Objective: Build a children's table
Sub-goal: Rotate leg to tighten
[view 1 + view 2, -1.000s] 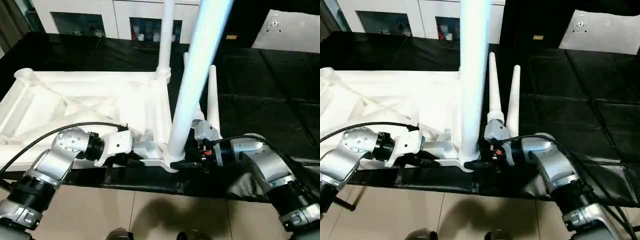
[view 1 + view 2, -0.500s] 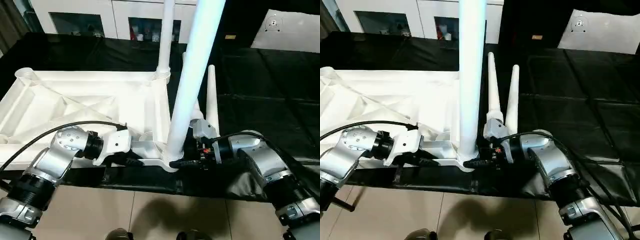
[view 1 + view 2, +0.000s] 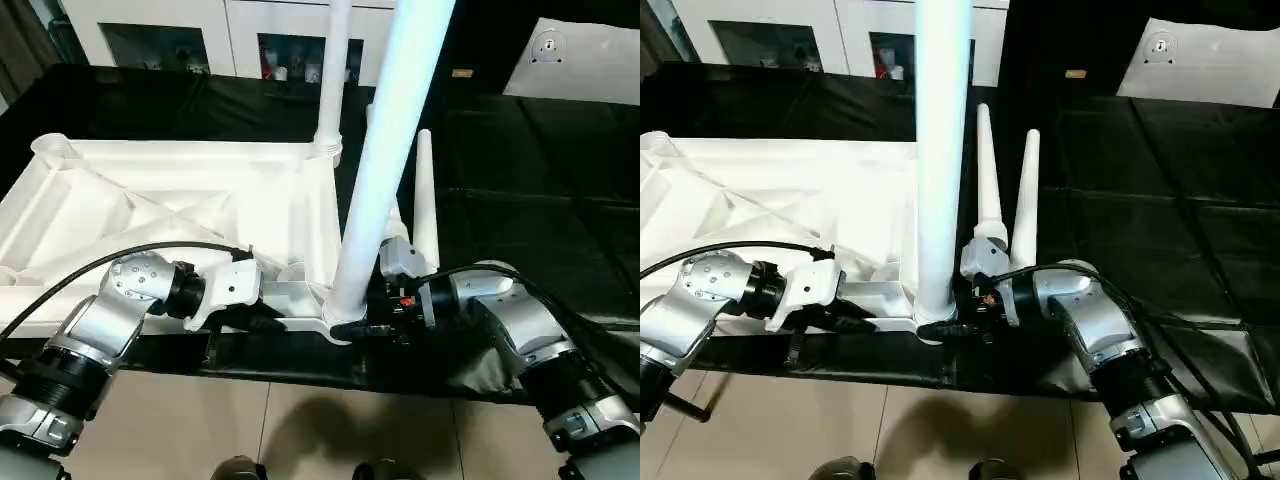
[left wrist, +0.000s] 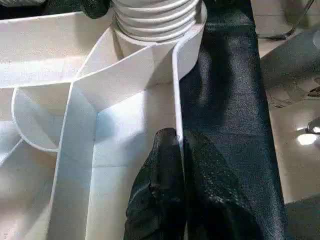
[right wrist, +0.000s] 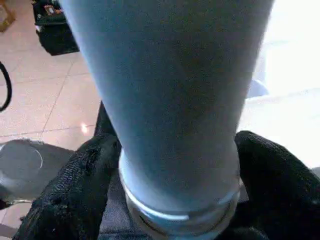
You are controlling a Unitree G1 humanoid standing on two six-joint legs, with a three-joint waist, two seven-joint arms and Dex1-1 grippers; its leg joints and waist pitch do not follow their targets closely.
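The children's table top (image 3: 180, 210) lies upside down on a black cloth, ribbed underside up. One white leg (image 3: 332, 70) stands in the far right corner socket. A second leg (image 3: 385, 150) stands upright in the near right corner socket (image 4: 150, 30). My right gripper (image 5: 177, 210) is open, and its black fingers (image 5: 75, 190) straddle this leg's base, close against it. My left gripper (image 4: 180, 137) is shut on the thin near rim (image 4: 176, 90) of the table top, just left of that socket. Two loose legs (image 3: 1025, 190) lie side by side on the cloth right of the top.
A white cabinet (image 3: 150, 30) with glass-fronted compartments stands behind the work surface. A white board (image 3: 580, 60) lies at the back right. The black cloth (image 3: 530, 170) stretches right of the table top. Tiled floor (image 3: 300, 430) shows past the near edge.
My right wrist has turned and edged closer to the near leg's base. The left arm has kept its place on the rim.
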